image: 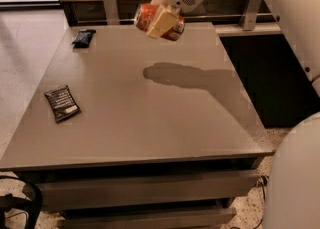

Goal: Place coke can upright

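The coke can [145, 16], orange-red with a silver end, lies on its side and tilted in my gripper [161, 21]. The cream-coloured fingers [161, 22] are shut across its middle. The gripper holds the can well above the grey table [150, 118], over its far middle part. The arm's shadow falls on the tabletop below and a little nearer.
A flat dark snack packet [62, 103] lies near the table's left edge. Another dark packet [82, 38] lies at the far left corner. Metal brackets and a wooden wall stand behind the table. The robot's white body fills the right side.
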Robot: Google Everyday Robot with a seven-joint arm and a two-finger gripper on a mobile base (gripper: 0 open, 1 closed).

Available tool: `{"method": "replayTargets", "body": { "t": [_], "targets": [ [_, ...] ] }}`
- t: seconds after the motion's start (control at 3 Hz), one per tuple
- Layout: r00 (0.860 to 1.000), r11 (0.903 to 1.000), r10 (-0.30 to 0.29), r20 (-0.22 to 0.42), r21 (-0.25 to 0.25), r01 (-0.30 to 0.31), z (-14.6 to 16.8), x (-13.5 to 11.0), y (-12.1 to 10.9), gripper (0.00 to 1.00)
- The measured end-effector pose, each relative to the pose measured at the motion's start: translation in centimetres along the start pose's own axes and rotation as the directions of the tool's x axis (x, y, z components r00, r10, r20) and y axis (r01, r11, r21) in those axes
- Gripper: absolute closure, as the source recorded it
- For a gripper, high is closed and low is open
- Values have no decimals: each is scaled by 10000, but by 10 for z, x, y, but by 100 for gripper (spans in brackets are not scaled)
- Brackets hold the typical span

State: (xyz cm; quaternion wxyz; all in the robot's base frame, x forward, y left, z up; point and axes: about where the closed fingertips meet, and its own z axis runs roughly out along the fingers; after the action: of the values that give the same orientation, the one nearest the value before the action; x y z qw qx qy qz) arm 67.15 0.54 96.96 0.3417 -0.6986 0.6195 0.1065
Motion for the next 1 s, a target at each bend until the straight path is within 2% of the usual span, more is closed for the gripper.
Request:
{"method": "replayTargets", "body": {
  "t": [0.33,0.67,1.0],
  "targets": [
    [9893,9959,-262,1435,897,133,-19,-11,14,100],
    [9668,9871,-373,2526,1598,-37,-17,-9,33,100],
    [8948,9689,-214,4460,2299,-914,-5,3,29,100]
  ]
}}
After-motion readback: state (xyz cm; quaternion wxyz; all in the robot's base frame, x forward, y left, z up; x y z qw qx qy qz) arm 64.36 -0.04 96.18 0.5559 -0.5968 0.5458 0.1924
